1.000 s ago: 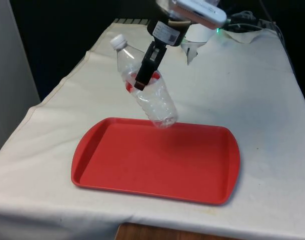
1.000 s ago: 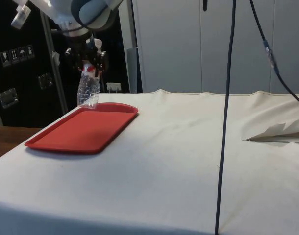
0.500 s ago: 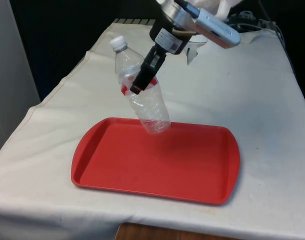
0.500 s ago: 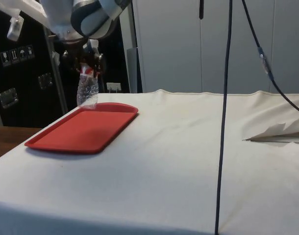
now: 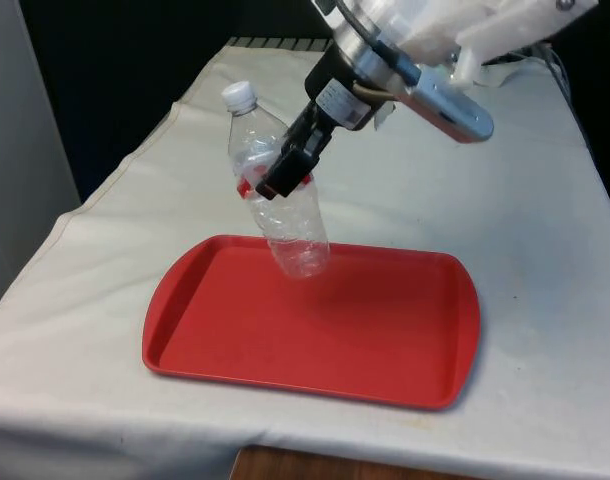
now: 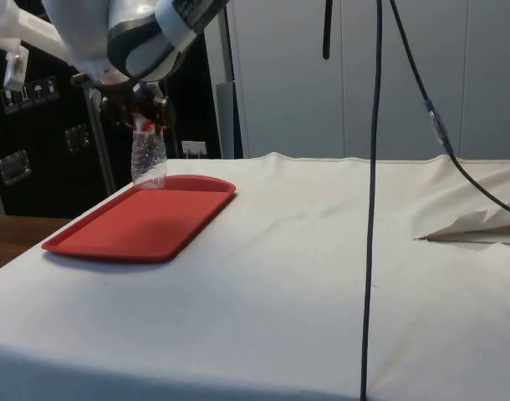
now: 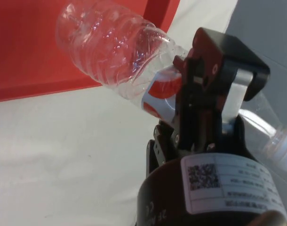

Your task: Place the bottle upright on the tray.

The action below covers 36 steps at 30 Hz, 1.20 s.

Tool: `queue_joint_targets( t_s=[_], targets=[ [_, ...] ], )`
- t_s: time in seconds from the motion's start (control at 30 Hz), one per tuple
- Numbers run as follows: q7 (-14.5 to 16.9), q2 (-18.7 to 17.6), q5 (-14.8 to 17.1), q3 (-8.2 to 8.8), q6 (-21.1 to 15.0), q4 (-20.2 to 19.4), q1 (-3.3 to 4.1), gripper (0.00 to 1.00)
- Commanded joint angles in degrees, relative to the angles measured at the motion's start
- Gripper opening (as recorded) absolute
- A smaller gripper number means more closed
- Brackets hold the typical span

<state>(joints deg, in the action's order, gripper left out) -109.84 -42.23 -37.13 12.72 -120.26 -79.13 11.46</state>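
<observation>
A clear plastic bottle [image 5: 285,210] with a white cap and a red label hangs in the air, tilted a little, cap leaning towards the front view's left. My gripper [image 5: 283,172] is shut on the bottle at its label. The bottle's base hovers just above the far rim of the red tray [image 5: 385,340]. From the side the bottle [image 6: 148,159] looks nearly upright, with my gripper [image 6: 144,123] above the far end of the tray [image 6: 146,224]. The wrist view has the bottle [image 7: 110,52] clamped between my fingers [image 7: 200,99], with the tray [image 7: 26,52] beyond it.
The tray lies near the table's front edge on the white cloth [image 5: 515,200]. A black cable [image 6: 374,200] hangs down in the side view. The cloth is folded up at the side view's right [image 6: 476,225].
The bottle has swung closer to upright and shifted slightly towards the front view's left and down. The gripper stays shut on it.
</observation>
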Motion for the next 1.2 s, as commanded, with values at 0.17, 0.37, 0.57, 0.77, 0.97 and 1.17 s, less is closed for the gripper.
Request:
queue_joint_targets(
  t_s=[0.17,0.37,0.57,0.77,0.97,1.17],
  targets=[
    [-0.1,-1.5,-1.6,-0.46,2.3,2.1,0.11,0.14],
    [-1.0,-4.7,-3.2,-1.09,5.8,5.8,0.63,0.14],
    [-2.1,-6.0,-4.0,-1.78,7.3,7.7,1.03,0.14],
    [-4.4,-6.7,-5.6,-2.41,8.7,8.4,1.38,0.14],
    [-6.2,-7.0,-7.4,-2.86,9.1,8.1,1.38,0.14],
    [-9.4,-8.9,-9.5,-3.15,10.9,9.5,1.83,0.14]
  ],
)
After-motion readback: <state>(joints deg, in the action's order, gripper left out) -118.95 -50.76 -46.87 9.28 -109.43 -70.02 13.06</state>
